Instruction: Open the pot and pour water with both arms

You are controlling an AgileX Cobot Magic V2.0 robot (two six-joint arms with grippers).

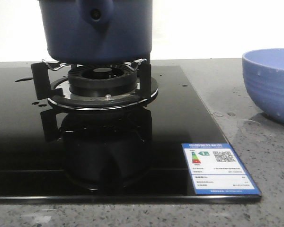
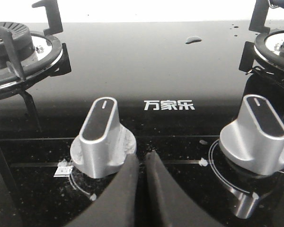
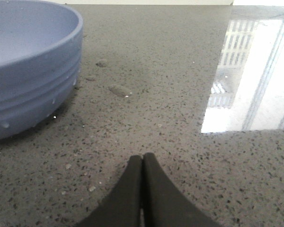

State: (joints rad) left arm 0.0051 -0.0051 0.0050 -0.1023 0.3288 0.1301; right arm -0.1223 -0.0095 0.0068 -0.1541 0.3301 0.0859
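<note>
While my left gripper (image 2: 142, 163) rests pinched together, empty, by a silver knob (image 2: 102, 137), my right gripper (image 3: 142, 163) lies likewise over the countertop (image 3: 170, 104); the pot (image 1: 97, 30), top cropped, sits on the burner (image 1: 102, 82) at eleven o'clock.

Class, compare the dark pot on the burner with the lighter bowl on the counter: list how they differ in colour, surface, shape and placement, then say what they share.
The pot is dark navy; the bowl is pale blue. The pot's sides are plain, smooth and straight, with a stubby handle end facing the camera; the bowl's wall is ribbed, curved and has no handle. The pot stands raised on the burner support; the bowl sits directly on the grey speckled counter, to the right of the stove. Both are round blue vessels, standing upright.
</note>
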